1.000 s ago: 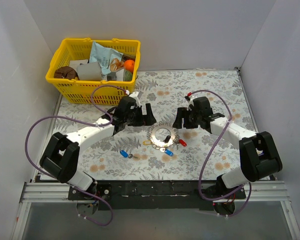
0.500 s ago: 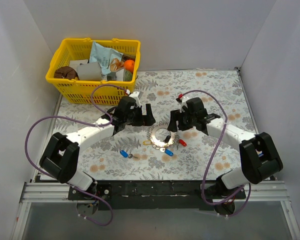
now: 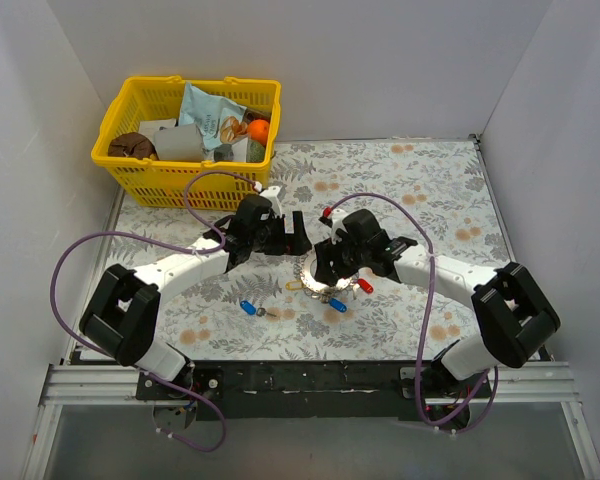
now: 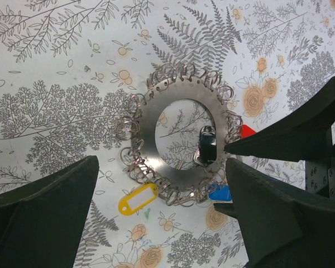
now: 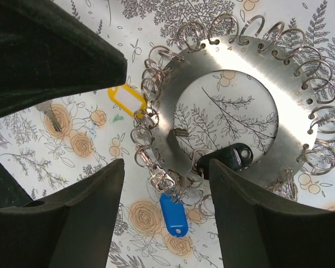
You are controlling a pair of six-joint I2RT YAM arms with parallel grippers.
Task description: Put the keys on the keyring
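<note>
Keyring (image 4: 151, 139) looks stiff and slippery: pinch its rim. Loose blue key (image 3: 247, 307) seems light; take its plastic head. Left claw (image 4: 162, 159), right claw (image 5: 166, 170) both gape empty

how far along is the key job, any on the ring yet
Done: black tag, blue tag and yellow tag look hooked to the keyring. In hand: nothing; right tool hovers open over the keyring, left tool open. Still to do: a blue-capped key lies loose, apart from it.
</note>
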